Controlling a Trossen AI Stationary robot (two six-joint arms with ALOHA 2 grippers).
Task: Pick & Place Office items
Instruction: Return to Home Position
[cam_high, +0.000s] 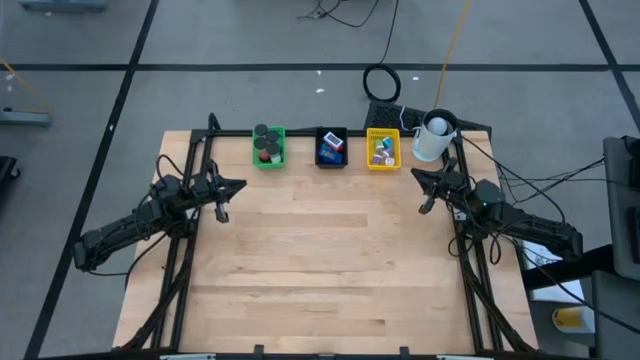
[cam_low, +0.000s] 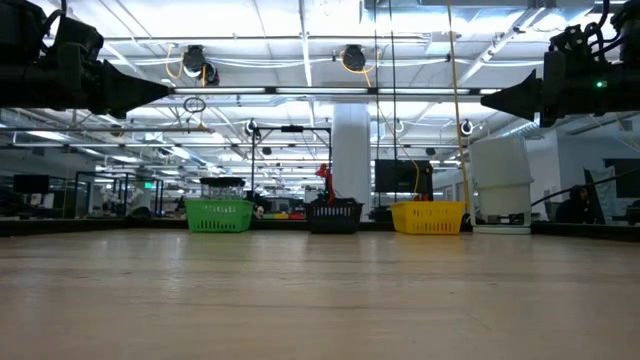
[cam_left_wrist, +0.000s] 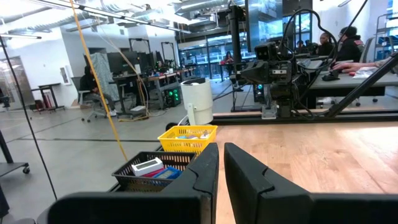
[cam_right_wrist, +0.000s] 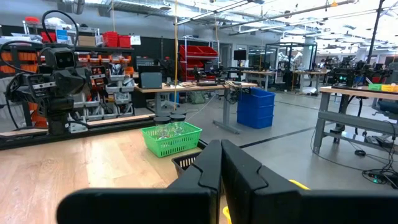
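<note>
On the near surface (cam_high: 320, 270), no loose piece shows. Midway, the left pincer (cam_high: 238, 185) and right pincer (cam_high: 418, 177) hover at opposite sides, fingers together, holding nothing. At the far edge, the office items (cam_high: 266, 142) sit inside the green tray (cam_high: 270, 164), black tray (cam_high: 331, 165) and yellow tray (cam_high: 383, 166). Homing well, I judge, means retracting both arms slowly, high, away from the trays.

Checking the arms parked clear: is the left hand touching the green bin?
Apart. The high view shows bare table between the left hand and the green bin.

Two black, cable-strung arms (cam_high: 130, 225)
</note>
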